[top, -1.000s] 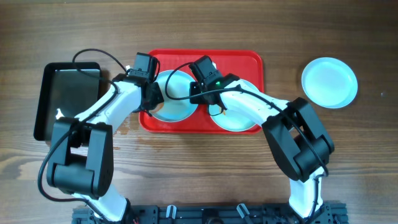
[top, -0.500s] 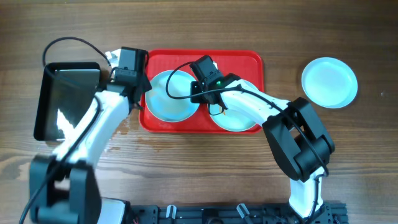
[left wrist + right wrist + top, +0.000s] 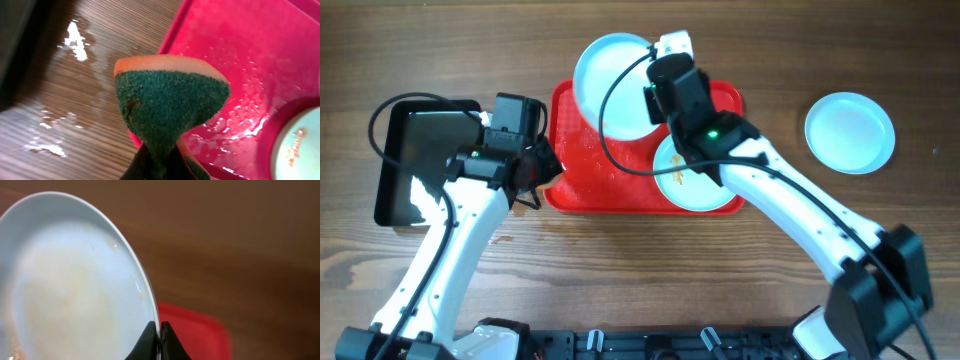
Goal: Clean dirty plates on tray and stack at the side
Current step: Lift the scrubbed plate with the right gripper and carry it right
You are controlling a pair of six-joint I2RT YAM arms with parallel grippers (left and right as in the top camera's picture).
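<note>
A glossy black tray [image 3: 405, 150] lay near the left edge of the wooden tabletop [image 3: 640, 290], with a white glare patch toward its near side. Just right of it, small water puddles [image 3: 75, 35] shone on the wood. 1 sponge [image 3: 170, 107], green scouring face over orange foam, was pinched into a fold above them.

a bench [image 3: 910, 250] of brown wood fills the whole overhead view, its grain running left to right. light falls evenly from above — small wet patches [image 3: 74, 36] glint white on the wood at the left. a black rail [image 3: 650, 343] lines the near edge.
</note>
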